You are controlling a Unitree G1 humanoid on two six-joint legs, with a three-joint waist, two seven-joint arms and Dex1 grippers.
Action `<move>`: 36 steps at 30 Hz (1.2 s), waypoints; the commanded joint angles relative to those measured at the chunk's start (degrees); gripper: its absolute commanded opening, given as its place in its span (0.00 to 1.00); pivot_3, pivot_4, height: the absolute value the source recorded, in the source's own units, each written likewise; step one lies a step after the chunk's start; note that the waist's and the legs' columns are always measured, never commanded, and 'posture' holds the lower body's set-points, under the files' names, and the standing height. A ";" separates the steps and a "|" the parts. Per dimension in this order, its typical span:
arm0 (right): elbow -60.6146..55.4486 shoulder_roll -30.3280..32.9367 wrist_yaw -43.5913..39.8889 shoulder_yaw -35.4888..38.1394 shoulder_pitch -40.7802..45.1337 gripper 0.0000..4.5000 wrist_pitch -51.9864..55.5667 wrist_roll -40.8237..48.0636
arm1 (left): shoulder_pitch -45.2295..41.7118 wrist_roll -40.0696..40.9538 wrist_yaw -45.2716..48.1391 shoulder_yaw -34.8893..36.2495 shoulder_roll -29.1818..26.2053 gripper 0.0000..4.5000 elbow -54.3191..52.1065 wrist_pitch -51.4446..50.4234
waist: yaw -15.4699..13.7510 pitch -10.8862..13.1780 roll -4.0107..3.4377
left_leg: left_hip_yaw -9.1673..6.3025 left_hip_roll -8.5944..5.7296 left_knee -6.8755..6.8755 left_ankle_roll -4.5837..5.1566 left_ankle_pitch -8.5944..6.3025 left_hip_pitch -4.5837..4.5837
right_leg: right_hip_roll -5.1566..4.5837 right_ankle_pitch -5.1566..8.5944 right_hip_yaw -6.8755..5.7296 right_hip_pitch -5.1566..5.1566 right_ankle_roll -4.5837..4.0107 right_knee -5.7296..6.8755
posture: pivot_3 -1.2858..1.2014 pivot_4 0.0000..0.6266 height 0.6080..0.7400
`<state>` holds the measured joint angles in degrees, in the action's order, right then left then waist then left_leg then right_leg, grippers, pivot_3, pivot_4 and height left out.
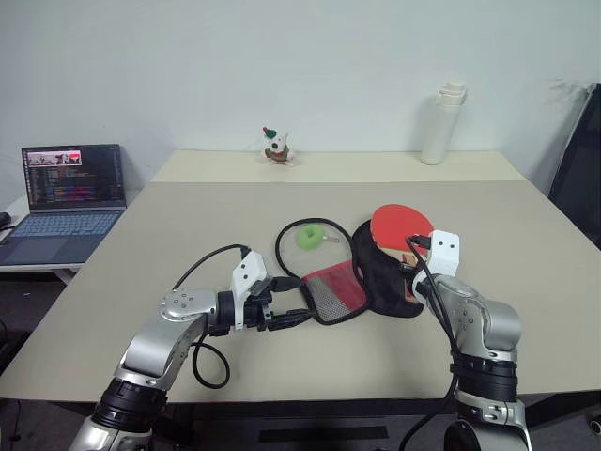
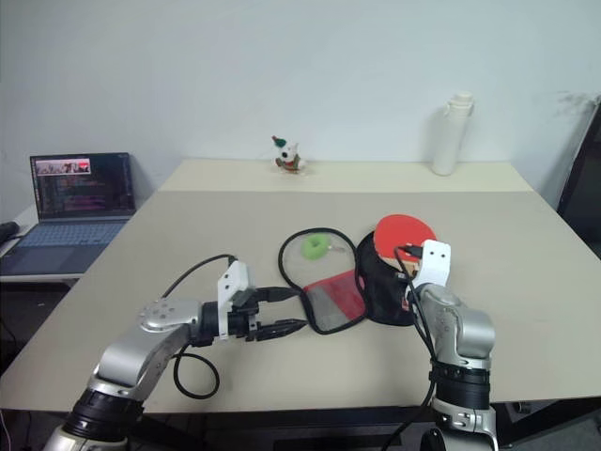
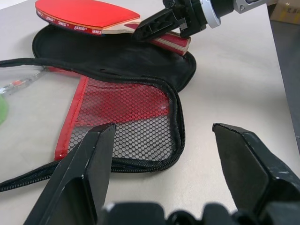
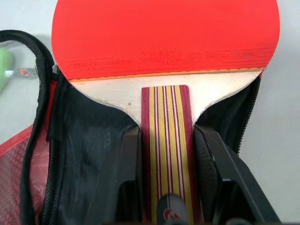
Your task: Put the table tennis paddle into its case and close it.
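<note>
Over the open black fabric case [image 4: 89, 140], the right gripper [image 4: 166, 154] clamps the paddle's [image 4: 164, 37] striped wooden handle; edge print's unreadable. Left gripper [image 3: 161, 154] is partly open by the mesh pocket [image 3: 131, 112].

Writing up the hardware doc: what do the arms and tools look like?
Both arms are silver metal with black ribbed joint bands. Each wrist carries a white camera block fed by a looping black cable. The left tool and right tool each have two black angular fingers.
</note>
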<state>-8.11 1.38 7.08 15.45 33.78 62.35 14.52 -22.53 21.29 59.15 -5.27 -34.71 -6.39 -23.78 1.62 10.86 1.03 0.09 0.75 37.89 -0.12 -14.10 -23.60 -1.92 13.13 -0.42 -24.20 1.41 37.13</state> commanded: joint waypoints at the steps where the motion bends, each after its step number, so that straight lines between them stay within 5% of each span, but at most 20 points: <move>1: -1.17 -0.38 -0.28 -1.47 0.03 0.25 -2.38 -0.34 | -0.36 0.46 -0.56 0.48 -0.32 0.80 -2.77 -0.61 | 0.01 0.00 0.00 | 0.00 0.00 0.00 0.00 0.00 0.00 | 0.00 0.00 0.00 0.00 0.00 0.00 | 0.52 0.24 1.00; 20: -0.62 -2.30 1.89 -2.92 -2.59 0.25 -3.61 -1.86 | -0.81 0.83 -1.43 0.55 -0.19 0.80 -4.83 -3.25 | 0.00 0.00 0.00 | -0.02 -0.01 0.01 0.00 0.00 0.00 | -0.01 0.00 -0.01 0.01 0.01 0.01 | 0.52 0.24 1.00; 30: -5.52 0.51 -2.39 -9.29 -3.49 0.98 -3.96 -2.68 | 0.42 0.06 -1.63 1.00 -0.23 0.80 -3.17 -1.58 | 0.02 -0.01 0.00 | -0.02 -0.01 0.03 0.00 0.00 0.02 | -0.01 0.00 0.00 0.01 0.00 0.03 | 0.52 0.24 1.00; 36: -22.87 12.74 -19.66 -12.30 -5.12 0.98 6.06 9.99 | -0.21 -3.86 -5.69 2.17 -1.38 0.80 2.38 -0.22 | -0.05 -0.01 0.01 | -0.07 -0.01 0.03 0.00 0.00 0.02 | -0.01 0.05 -0.04 0.04 0.09 0.00 | 0.52 0.24 1.00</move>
<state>-25.98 12.08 -8.63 2.81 28.49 66.40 20.98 -21.98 18.89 55.13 -4.81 -35.22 -5.11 -25.46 1.57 10.85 1.04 0.00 0.74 37.93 -0.11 -14.10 -23.58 -1.93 13.21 -0.48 -24.16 1.54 37.13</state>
